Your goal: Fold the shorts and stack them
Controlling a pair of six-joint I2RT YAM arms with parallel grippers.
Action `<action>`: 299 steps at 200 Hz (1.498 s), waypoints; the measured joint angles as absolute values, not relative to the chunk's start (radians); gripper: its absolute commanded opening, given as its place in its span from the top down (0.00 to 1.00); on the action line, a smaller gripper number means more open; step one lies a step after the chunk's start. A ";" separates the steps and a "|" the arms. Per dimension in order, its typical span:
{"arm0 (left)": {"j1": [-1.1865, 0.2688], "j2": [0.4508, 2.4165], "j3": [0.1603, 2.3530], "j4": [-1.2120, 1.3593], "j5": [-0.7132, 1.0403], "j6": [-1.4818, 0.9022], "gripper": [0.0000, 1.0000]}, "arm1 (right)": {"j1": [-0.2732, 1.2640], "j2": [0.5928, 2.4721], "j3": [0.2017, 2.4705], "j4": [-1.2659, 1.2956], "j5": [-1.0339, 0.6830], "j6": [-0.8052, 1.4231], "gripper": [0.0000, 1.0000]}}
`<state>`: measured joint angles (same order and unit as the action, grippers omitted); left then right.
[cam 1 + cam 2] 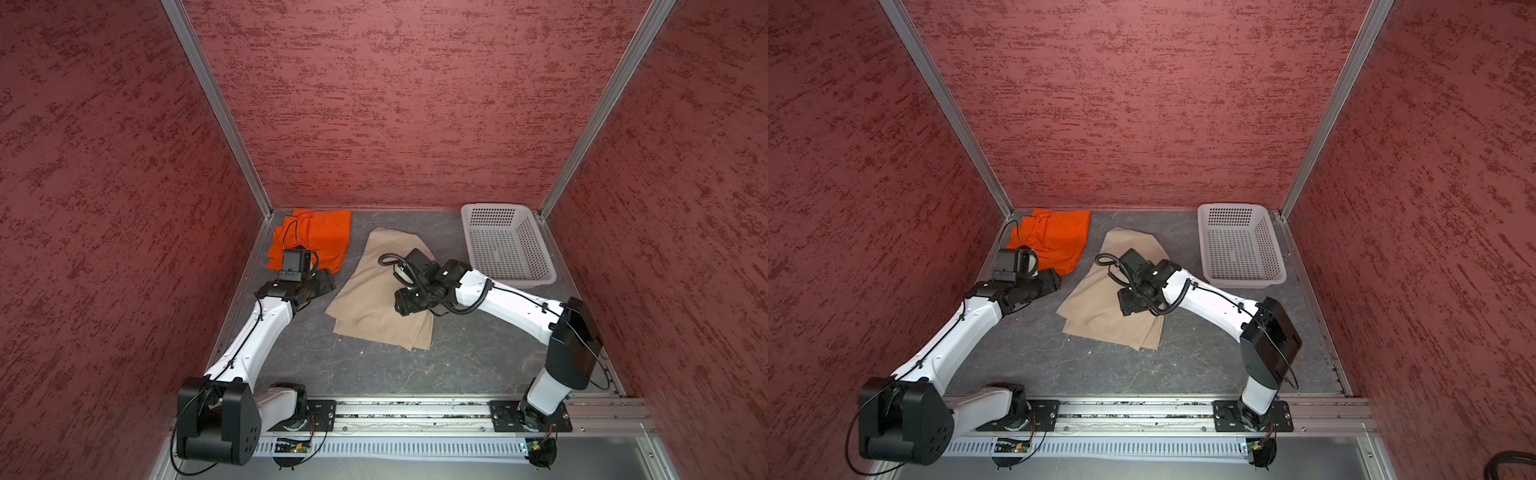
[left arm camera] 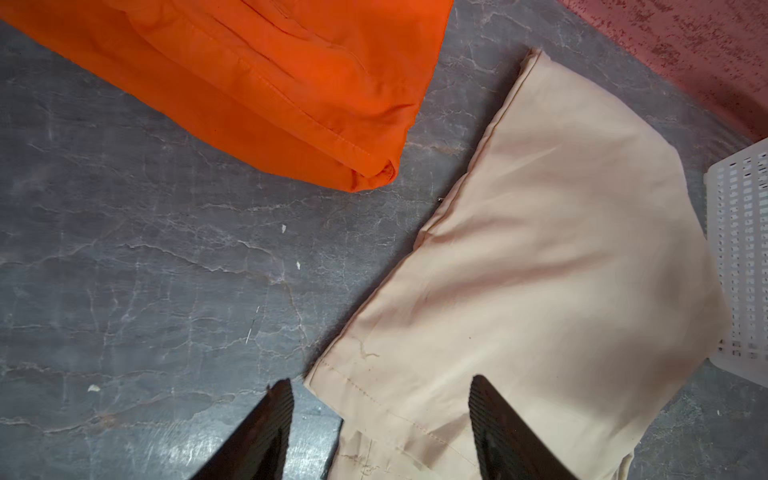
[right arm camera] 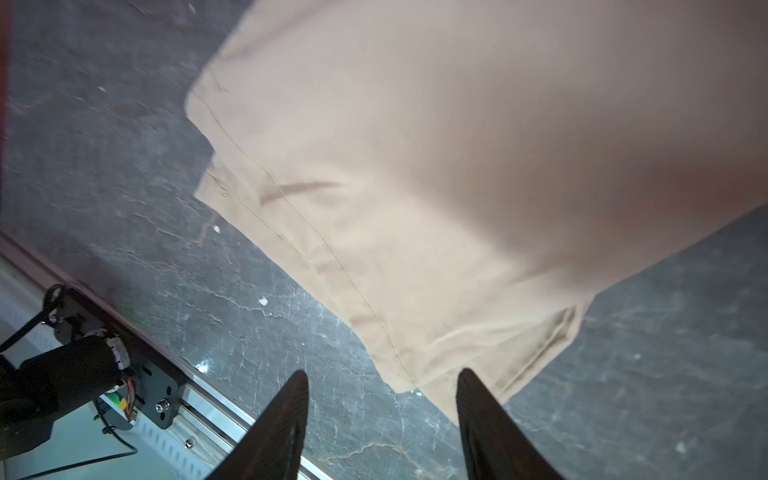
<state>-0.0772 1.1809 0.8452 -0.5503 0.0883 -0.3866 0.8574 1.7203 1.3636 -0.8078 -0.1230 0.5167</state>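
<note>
the left tool (image 2: 380, 380) and right tool (image 3: 382, 374) both gape empty over the hem end of the beige shorts (image 1: 365, 299) mid-bench (image 1: 374, 365), with the orange shorts (image 1: 324, 232) in the far left corner, so the next fold probably calls for pinching every layer at both hem corners evenly.

Bright orange shorts (image 1: 320, 237), beige shorts (image 1: 370, 299), white basket (image 1: 533, 245)
</note>
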 measured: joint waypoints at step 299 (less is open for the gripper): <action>-0.073 1.086 0.959 -0.570 0.138 -0.350 0.33 | 0.620 1.426 1.418 -0.342 -0.292 0.738 1.00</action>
